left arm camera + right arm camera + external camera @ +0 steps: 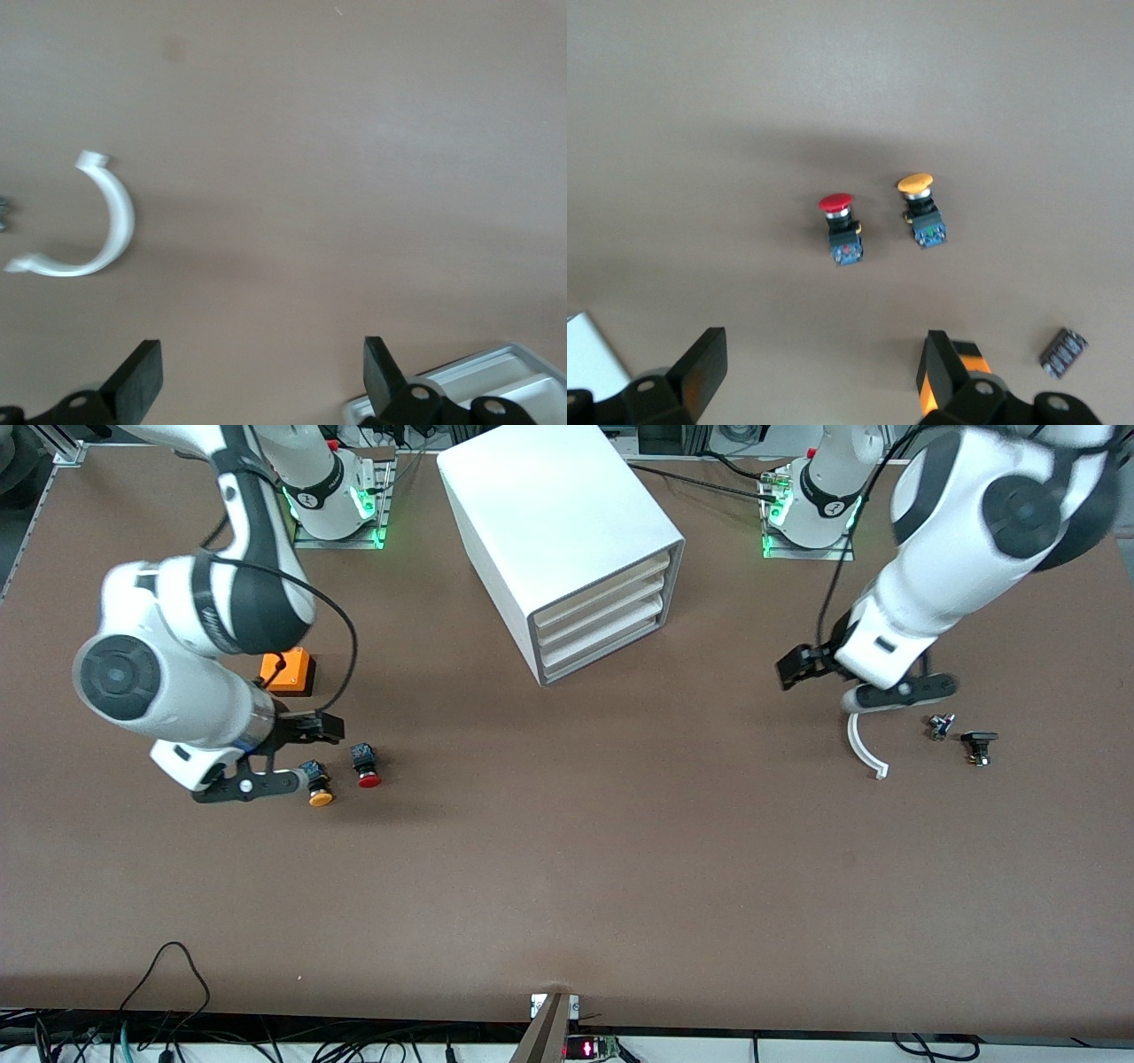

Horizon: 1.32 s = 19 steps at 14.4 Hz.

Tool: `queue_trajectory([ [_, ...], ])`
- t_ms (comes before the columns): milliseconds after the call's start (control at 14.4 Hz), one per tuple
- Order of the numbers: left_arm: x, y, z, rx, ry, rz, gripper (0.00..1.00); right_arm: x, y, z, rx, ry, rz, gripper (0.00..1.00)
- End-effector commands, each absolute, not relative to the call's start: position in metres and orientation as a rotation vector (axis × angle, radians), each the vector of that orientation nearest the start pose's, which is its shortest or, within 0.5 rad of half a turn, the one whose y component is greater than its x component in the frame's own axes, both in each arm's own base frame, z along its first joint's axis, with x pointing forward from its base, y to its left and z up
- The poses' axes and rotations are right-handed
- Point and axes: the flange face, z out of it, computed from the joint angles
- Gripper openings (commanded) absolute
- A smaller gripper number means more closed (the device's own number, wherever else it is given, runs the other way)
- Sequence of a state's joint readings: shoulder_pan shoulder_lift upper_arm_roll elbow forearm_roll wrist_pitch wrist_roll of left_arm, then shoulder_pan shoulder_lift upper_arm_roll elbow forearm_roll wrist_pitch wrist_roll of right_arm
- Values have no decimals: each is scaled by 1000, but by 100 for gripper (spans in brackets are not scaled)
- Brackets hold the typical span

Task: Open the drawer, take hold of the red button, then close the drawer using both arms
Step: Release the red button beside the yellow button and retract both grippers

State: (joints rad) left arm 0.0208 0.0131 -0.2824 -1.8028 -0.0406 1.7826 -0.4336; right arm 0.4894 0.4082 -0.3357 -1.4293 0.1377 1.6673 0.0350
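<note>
The white cabinet (567, 531) stands at the middle of the table, farther from the front camera, and its cream drawers (602, 615) are all shut. The red-capped button (365, 766) lies on the table toward the right arm's end, beside an orange-capped button (317, 788). My right gripper (297, 757) is open and empty, high over the table between the orange button and the orange cube. In the right wrist view the red button (842, 228) lies ahead of the open right gripper (819, 376). My left gripper (855, 682) is open and empty toward the left arm's end; its wrist view (259, 376) shows bare table between the fingers.
An orange cube box (288, 671) sits farther from the front camera than the buttons. A white curved piece (864, 748) and two small dark parts (939, 726) (979, 746) lie near my left gripper. The curved piece also shows in the left wrist view (102, 221).
</note>
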Motion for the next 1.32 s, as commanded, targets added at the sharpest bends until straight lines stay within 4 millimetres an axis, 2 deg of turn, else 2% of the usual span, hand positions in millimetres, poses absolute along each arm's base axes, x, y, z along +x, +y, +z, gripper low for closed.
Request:
queue_trajectory([
  [0, 555, -106, 566, -3119, -169, 107, 100, 631, 116, 521, -3114, -110, 155, 100],
  [69, 559, -83, 581, -3126, -136, 99, 100, 626, 113, 536, -3129, -149, 118, 100],
  [139, 561, -67, 588, -3133, -96, 96, 100, 621, 106, 547, -3141, -168, 86, 100],
  [347, 563, -39, 591, -3134, -107, 91, 100, 611, 88, 569, -3149, -145, 41, 100],
  [416, 563, -29, 592, -3134, -131, 96, 100, 613, 70, 570, -3156, -100, 35, 100],
  [486, 562, -23, 590, -3132, -148, 111, 100, 613, 39, 573, -3173, -37, 37, 100],
  [555, 564, -22, 586, -3134, -153, 123, 100, 611, 17, 569, -3185, 27, 58, 100],
  [694, 564, -22, 586, -3135, -153, 123, 100, 596, -27, 563, -3190, 159, 148, 100],
  [902, 564, -21, 585, -3140, -161, 129, 100, 581, -32, 557, -3184, 174, 132, 100],
  [1110, 564, -20, 586, -3144, -166, 132, 100, 569, -32, 553, -3181, 86, 75, 100],
  [1249, 564, -19, 587, -3149, -169, 131, 100, 569, -38, 553, -3180, 76, 61, 100],
])
